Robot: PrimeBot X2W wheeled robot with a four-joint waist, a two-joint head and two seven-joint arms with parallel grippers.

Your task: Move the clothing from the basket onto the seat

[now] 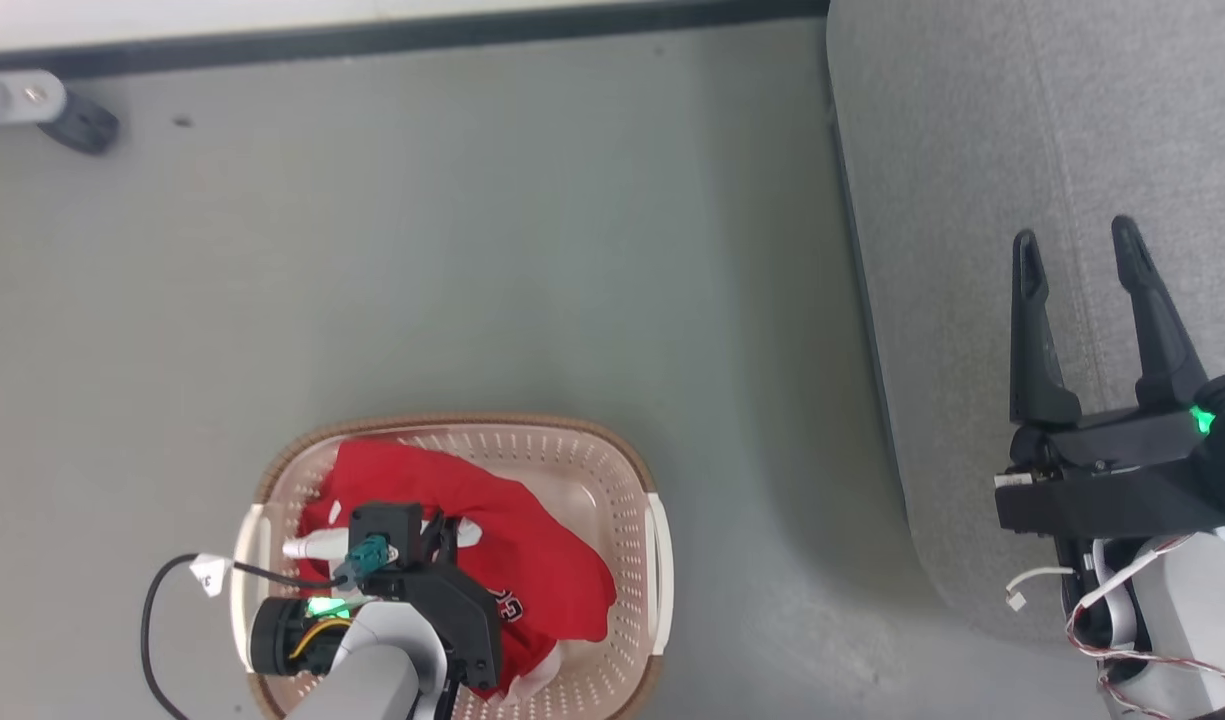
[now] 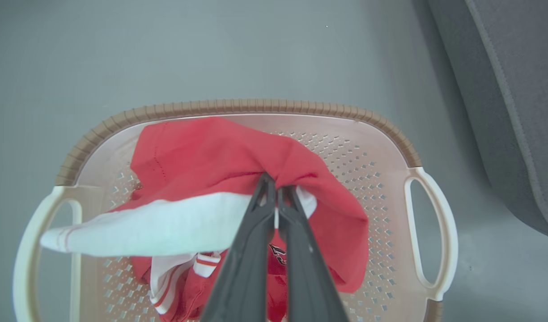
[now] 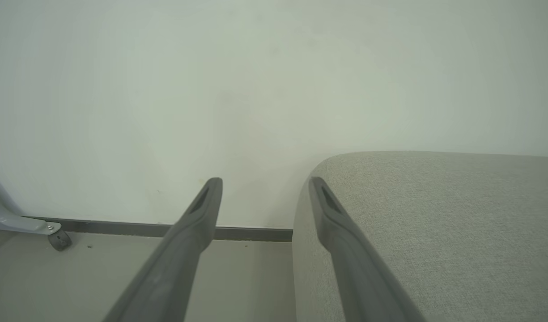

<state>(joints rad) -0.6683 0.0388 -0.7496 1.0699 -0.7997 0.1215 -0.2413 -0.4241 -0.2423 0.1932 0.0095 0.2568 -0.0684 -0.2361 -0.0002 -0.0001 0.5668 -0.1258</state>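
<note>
The left tool is clenched on a fold of the clothing, right where red cloth meets white, and the bundle lies inside the basket on the floor. The pinch looks thin to me: if only a fold or a hem is caught, the cloth could slide out on the way up and drop back, or onto the floor short of the seat, which stands well apart on the robot's right. Loose ends are the other worry. A trailing hem might snag the brown rim or a handle and tip the light basket, or drag a second piece along that then falls. The right tool hangs released over the seat's edge, its fingers spread with nothing between them, so it gives no support. The clothing itself is soft and bright red, rumpled into a mound, with a white sleeve sticking out sideways toward one handle. Under the tool there is striped red-and-white trim and a small dark print. Whether that is a separate garment I cannot tell.
</note>
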